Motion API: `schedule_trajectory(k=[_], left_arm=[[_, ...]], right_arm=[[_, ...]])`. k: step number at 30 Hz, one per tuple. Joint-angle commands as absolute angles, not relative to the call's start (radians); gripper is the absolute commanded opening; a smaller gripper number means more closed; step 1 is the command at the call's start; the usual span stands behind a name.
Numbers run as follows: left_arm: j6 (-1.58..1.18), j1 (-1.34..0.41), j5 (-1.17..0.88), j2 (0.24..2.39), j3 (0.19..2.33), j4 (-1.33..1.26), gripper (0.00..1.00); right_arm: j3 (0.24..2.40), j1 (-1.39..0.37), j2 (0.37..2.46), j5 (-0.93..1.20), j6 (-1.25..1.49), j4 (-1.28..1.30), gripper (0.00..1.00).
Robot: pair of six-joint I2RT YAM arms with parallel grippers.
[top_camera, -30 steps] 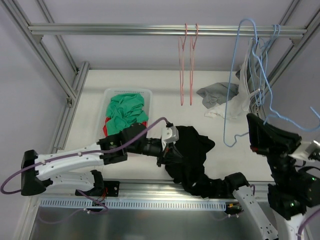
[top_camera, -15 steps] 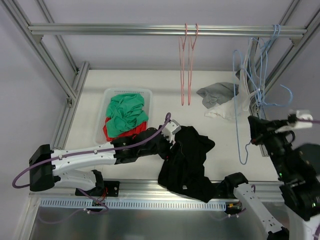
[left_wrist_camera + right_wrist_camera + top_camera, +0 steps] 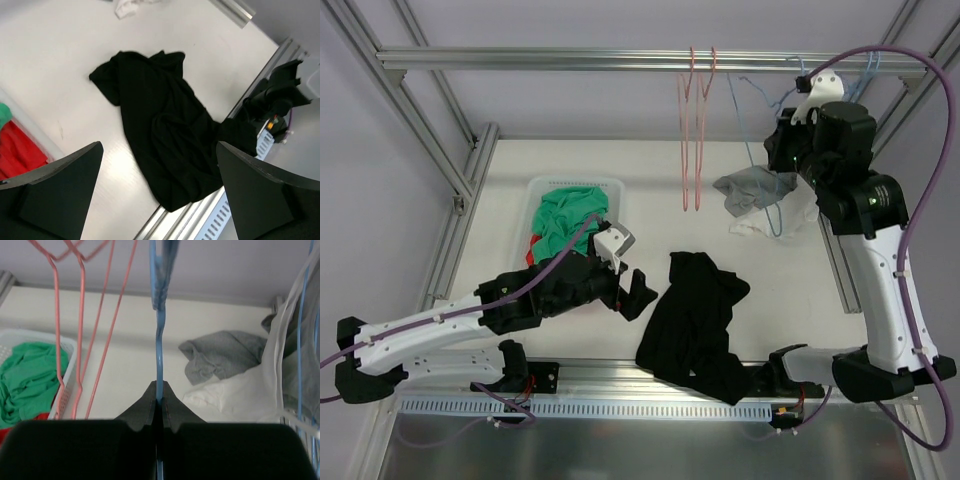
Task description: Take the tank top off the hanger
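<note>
Two arms sit well apart. The left gripper (image 3: pixel 632 292), jaws spread wide, hovers just left of the crumpled black tank top (image 3: pixel 695 320) lying at the white table's (image 3: pixel 620 165) near edge. The right gripper (image 3: pixel 159 401), raised far right, is clamped on a thin blue wire hanger (image 3: pixel 159 365).

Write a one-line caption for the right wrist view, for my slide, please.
Right pincer shut on a blue hanger, pink hangers beside it, grey cloth lying beyond.
</note>
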State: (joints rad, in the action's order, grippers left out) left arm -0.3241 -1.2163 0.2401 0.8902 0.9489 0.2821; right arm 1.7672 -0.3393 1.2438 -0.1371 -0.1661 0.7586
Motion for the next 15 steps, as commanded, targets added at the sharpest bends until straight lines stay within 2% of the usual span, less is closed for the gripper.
schedule_trajectory(k=[1,9,15], left_arm=[[-0.311,-1.215,0.218,0.916,0.913,0.334,0.99],[-0.351,-1.215,0.189,0.977,0.917,0.331,0.99],[-0.362,-1.216,0.163,1.018,0.942,0.331,0.98]], right_arm=[[1.907,-0.35,1.311,-0.133,-0.206,0.703,0.0],[2.132,-0.353,1.528,-0.112,-0.253,0.723,0.0],[2.194,-0.354,1.637,-0.097,-0.247,0.723,0.0]])
